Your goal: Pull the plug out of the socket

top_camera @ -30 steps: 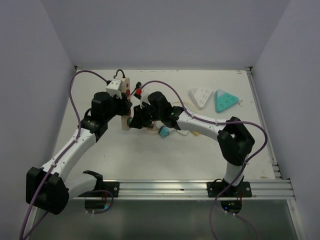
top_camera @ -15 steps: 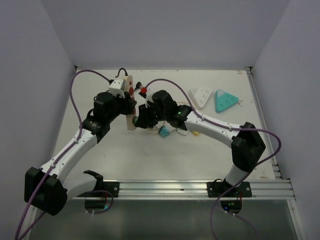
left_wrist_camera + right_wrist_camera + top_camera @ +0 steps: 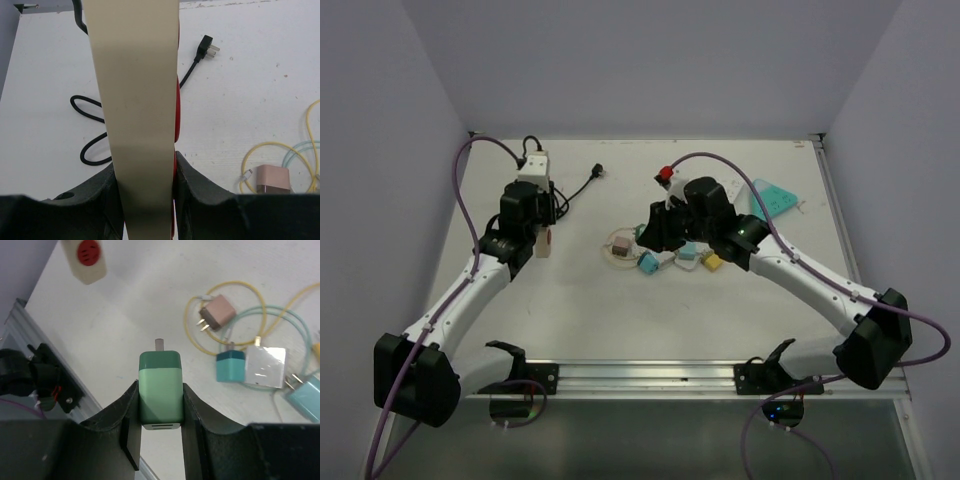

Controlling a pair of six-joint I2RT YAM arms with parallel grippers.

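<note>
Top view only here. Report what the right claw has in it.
Observer: A green plug, clamped in the right claw, its prong bare and in no socket.
Operator: Now report the left claw.
Observer: The left claw is shut on the beige strip, gripping it across its width.
Operator: Describe the pink charger on the table.
Observer: The pink charger lies with both prongs bare, inside the loop of a yellow cable.
</note>
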